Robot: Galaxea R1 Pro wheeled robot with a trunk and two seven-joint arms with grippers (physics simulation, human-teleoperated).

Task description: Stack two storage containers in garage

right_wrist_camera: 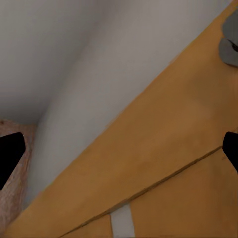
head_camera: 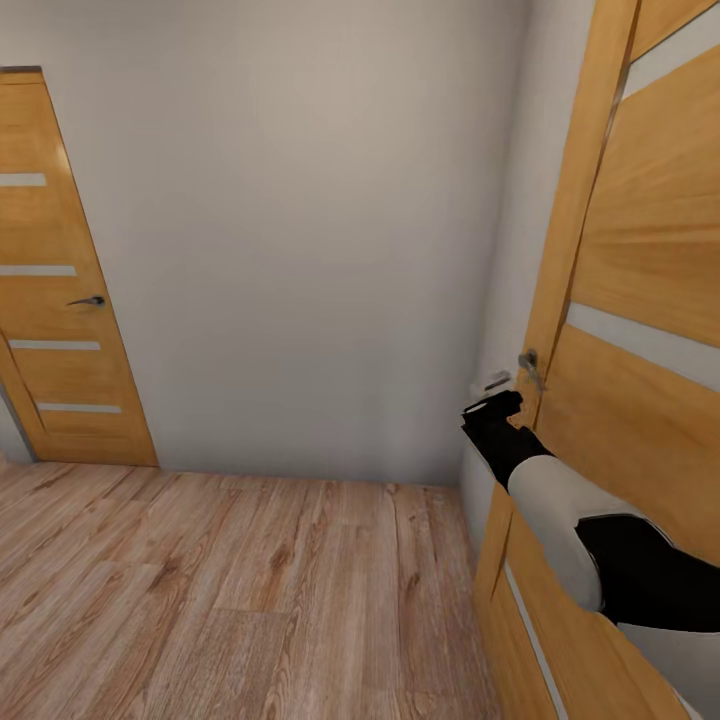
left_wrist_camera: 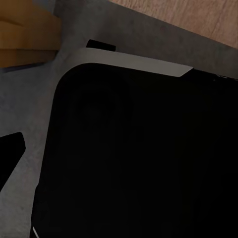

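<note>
The two storage containers are out of view. I face a hallway corner with a light wood plank floor [head_camera: 250,590] and a plain grey wall [head_camera: 300,250]. My right gripper [head_camera: 495,408] is held out at the metal handle [head_camera: 530,368] of a wooden door [head_camera: 640,300] on the right, just short of it. In the right wrist view the right gripper [right_wrist_camera: 119,151] is open, its fingertips [right_wrist_camera: 10,153] far apart, with the door panel and the handle [right_wrist_camera: 229,42] ahead. My left gripper [left_wrist_camera: 119,153] hangs over my own dark base [left_wrist_camera: 139,158], one fingertip [left_wrist_camera: 11,151] standing far to the side.
A second wooden door [head_camera: 50,300] with a lever handle [head_camera: 88,300] stands shut at the far left. The grey wall closes the hallway straight ahead. Plank floor stretches between the two doors.
</note>
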